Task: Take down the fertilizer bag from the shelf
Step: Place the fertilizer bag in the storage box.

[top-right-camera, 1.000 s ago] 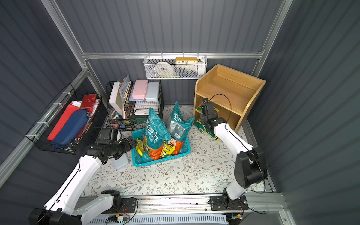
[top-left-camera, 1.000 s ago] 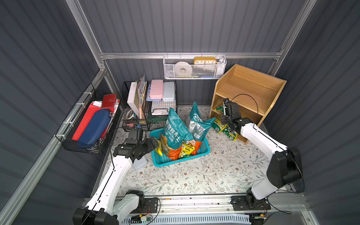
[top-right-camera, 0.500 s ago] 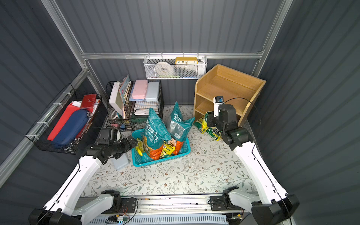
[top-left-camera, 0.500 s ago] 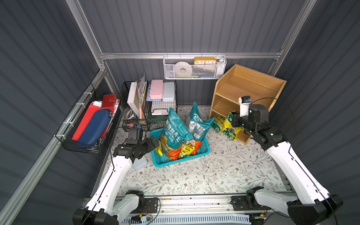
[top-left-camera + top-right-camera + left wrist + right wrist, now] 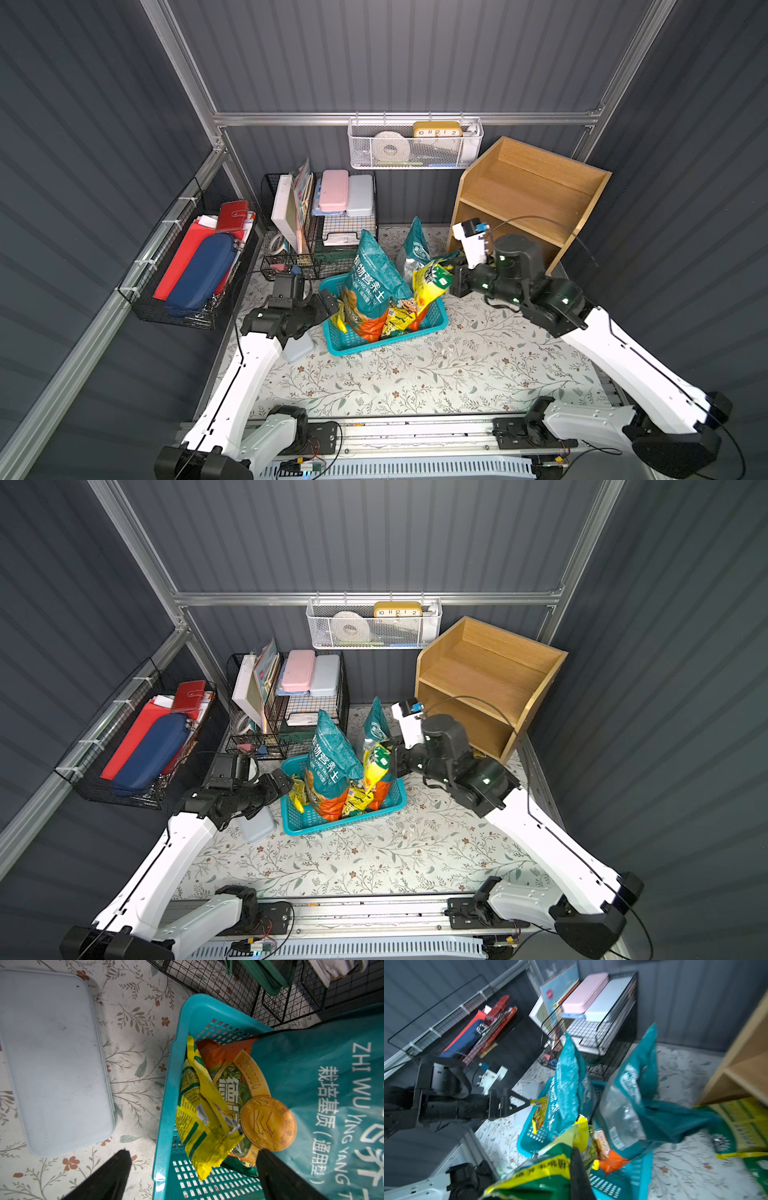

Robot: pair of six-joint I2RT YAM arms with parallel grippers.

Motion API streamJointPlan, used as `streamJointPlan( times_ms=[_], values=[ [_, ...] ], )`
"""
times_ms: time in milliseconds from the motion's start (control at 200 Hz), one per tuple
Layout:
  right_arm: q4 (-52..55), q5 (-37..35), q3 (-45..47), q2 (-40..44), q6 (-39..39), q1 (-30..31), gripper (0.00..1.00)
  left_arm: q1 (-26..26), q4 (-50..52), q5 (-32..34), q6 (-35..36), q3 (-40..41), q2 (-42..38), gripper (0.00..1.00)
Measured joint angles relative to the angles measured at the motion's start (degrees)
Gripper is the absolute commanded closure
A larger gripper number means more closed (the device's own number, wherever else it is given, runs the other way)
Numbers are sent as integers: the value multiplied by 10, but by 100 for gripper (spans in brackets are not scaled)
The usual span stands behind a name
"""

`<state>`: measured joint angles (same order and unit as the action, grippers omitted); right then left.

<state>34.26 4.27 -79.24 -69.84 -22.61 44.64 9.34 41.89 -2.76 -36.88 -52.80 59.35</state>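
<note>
1. The right arm stretches high from beside the shelf [image 5: 519, 195]. The right gripper [image 5: 453, 272] is clamped on the yellow-green fertilizer bag [image 5: 430, 284], off the shelf and over the teal basket [image 5: 374, 340].
2. The left arm is bent, with the left gripper [image 5: 330, 303] spread wide at the basket's left end.
3. The right wrist view is blurred, and the bag covers most of the jaws.

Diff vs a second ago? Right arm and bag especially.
The right pincer, shut on the yellow-green fertilizer bag, carried it from the foot of the shelf across to over the teal basket's shelf-side end. Unchanged: left pincer open at the basket's other end; teal bags in the basket.
</note>
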Motion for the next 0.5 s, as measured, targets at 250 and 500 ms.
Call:
streamJointPlan(
  times_ms=[250, 500],
  values=[
    [-44, 3, 7, -89, -57, 97, 100, 0, 2, 5, 0, 0, -8, 1],
    [-91, 46, 5, -163, -45, 124, 100, 0, 2, 13, 0, 0, -13, 0]
  ],
)
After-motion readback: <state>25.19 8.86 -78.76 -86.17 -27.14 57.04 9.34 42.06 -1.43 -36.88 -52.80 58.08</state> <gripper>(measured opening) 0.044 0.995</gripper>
